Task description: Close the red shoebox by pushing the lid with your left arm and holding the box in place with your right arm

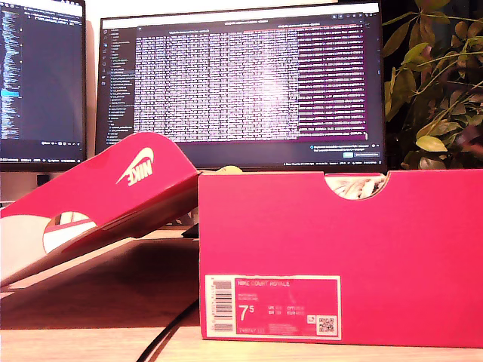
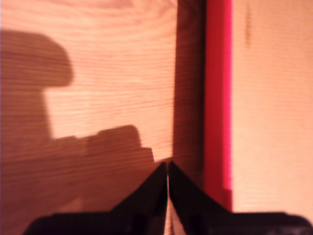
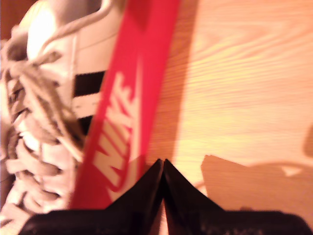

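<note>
The red shoebox (image 1: 362, 249) stands on the wooden table (image 1: 98, 302) at the exterior view's right. Its lid (image 1: 113, 196) is swung open and slopes down toward the exterior view's left. A white shoe (image 3: 44, 98) with laces lies inside. No arm shows in the exterior view. My first gripper (image 2: 167, 164) is shut with nothing in it, hovering over bare wood just beside a red edge (image 2: 217, 98) of the lid. My second gripper (image 3: 162, 161) is shut and empty, right above the box's red side wall (image 3: 132, 98) with the white logo.
Two lit monitors (image 1: 241, 83) stand behind the box, and a leafy plant (image 1: 438, 83) fills the exterior view's upper right. A black cable (image 1: 162, 335) runs across the table from behind the box's corner. A white-bordered red size label (image 1: 272, 305) faces the camera.
</note>
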Robot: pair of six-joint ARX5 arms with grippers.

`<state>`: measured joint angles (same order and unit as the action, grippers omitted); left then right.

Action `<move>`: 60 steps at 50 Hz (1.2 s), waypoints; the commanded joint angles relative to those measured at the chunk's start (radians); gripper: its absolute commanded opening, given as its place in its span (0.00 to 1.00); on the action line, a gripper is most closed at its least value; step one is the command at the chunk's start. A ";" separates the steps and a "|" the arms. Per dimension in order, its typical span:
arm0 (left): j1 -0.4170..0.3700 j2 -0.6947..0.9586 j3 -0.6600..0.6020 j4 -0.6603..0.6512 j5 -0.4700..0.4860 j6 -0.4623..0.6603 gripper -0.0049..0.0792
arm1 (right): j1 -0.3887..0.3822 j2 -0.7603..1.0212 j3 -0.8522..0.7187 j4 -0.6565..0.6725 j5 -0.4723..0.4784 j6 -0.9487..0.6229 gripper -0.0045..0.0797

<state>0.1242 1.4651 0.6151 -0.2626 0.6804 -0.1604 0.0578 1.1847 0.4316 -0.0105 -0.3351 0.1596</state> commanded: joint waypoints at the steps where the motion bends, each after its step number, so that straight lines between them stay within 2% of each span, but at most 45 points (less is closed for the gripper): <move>1: -0.003 0.027 0.009 0.005 0.019 0.003 0.04 | 0.025 0.021 0.030 0.019 -0.007 0.002 0.04; 17: -0.003 0.067 0.009 0.023 0.050 0.003 0.04 | 0.111 0.092 0.098 0.053 -0.006 0.002 0.04; 33: -0.003 0.066 0.035 0.030 0.183 0.001 0.04 | 0.117 0.117 0.104 0.054 -0.007 -0.002 0.04; 44: -0.003 0.049 0.079 -0.014 0.281 -0.007 0.04 | 0.117 0.120 0.104 0.054 -0.007 -0.003 0.04; 60: -0.003 -0.081 0.158 -0.123 0.338 -0.008 0.04 | 0.117 0.120 0.104 0.049 -0.007 -0.021 0.04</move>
<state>0.1516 1.4216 0.7425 -0.3767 0.9707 -0.1722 0.1566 1.2934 0.5220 0.0368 -0.3126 0.1543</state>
